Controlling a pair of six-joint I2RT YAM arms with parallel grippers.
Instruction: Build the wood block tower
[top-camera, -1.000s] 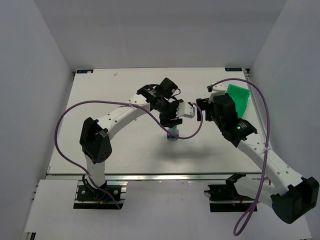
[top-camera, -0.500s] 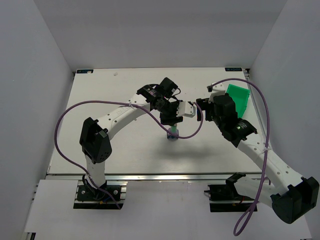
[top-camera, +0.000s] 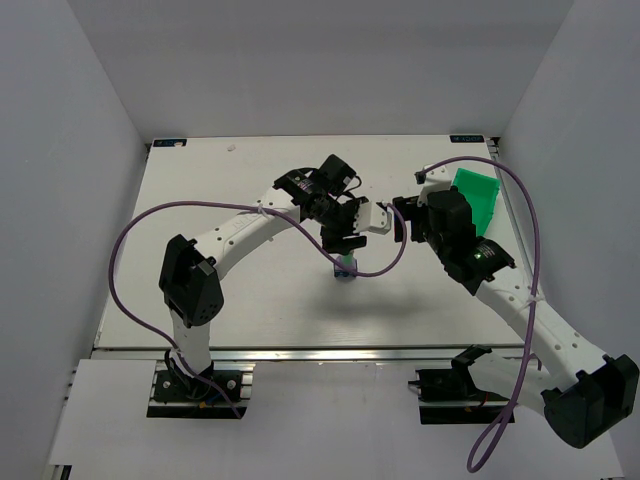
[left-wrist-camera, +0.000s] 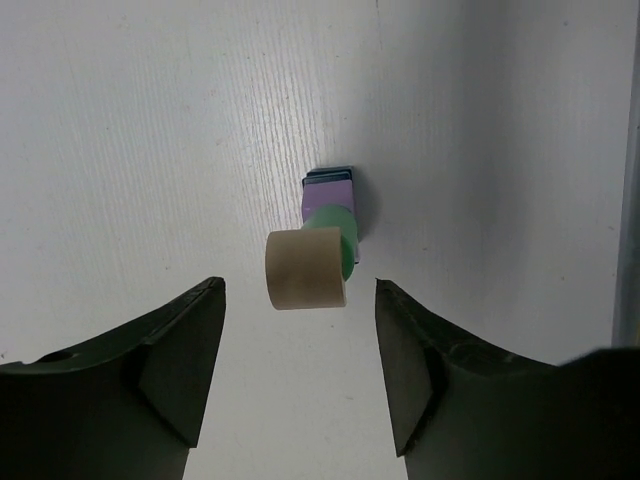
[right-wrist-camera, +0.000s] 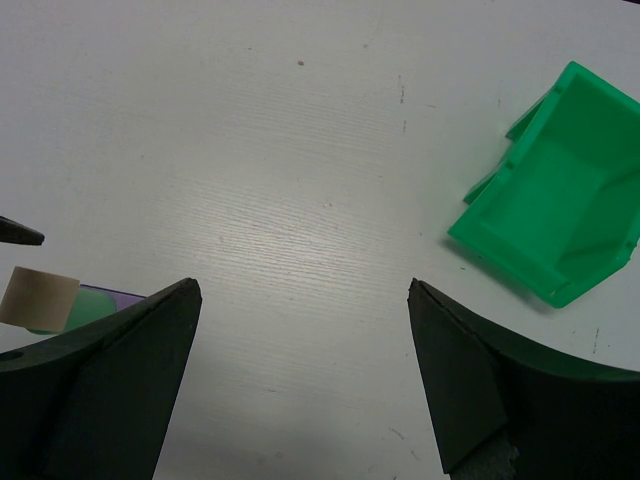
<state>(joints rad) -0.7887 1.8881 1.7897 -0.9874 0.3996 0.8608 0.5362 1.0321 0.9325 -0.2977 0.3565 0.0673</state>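
Hovering above the wood block tower (left-wrist-camera: 307, 268), left gripper (left-wrist-camera: 300, 295) apart, not touching, right gripper (right-wrist-camera: 302, 295) spread wide, empty

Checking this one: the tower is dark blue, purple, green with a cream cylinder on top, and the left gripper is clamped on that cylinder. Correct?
Not quite. In the left wrist view the left gripper stands open, its fingers clear of the cream cylinder on both sides; it grips nothing. The rest holds: the cylinder tops the green block, purple block and dark blue block.
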